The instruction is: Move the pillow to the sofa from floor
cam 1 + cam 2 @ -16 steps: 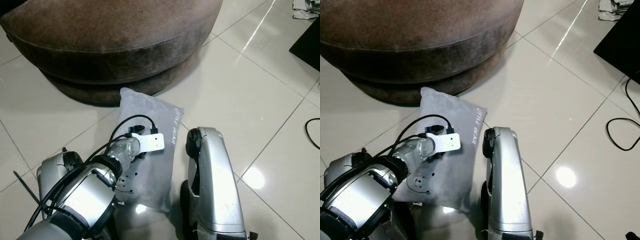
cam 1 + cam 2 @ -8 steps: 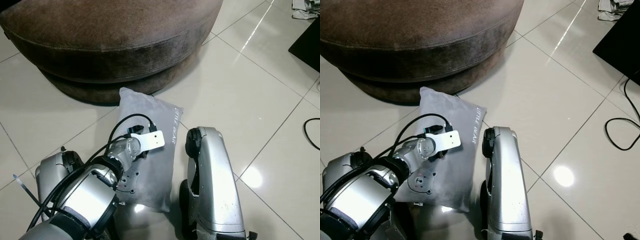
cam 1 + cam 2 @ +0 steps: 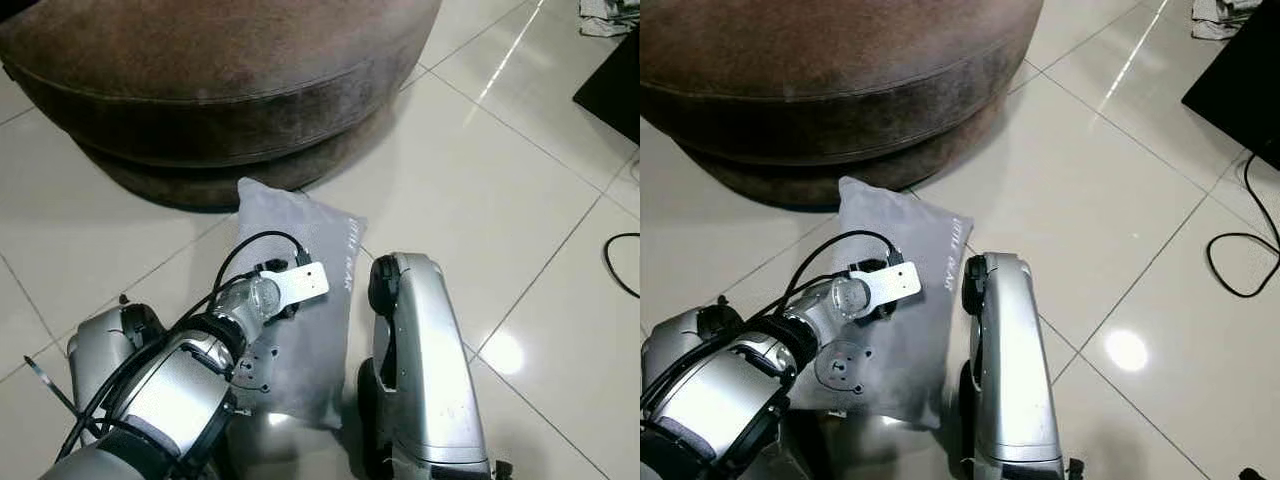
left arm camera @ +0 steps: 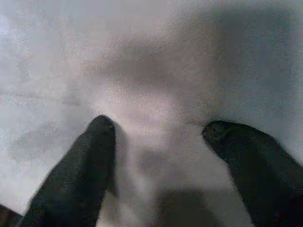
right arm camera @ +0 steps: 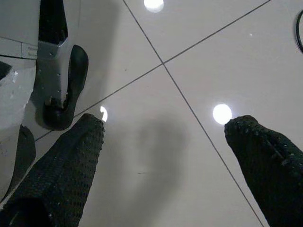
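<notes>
Pillow (image 3: 305,290) on floor (image 3: 480,200) beside sofa (image 3: 220,80); left pincer (image 4: 158,142) spread, pressing it.

Bright, tile glare (image 3: 497,352), left wrist blurry

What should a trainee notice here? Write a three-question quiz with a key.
1. True or false: the grey fabric pillow lies on the round brown suede sofa.
2. Which claw presses open fingers against the pillow: A left, B right?
3. What lies beneath the right claw?

Key: 1 false, it is on the glossy white tiled floor. 2 A. 3 bare floor tile.
</notes>
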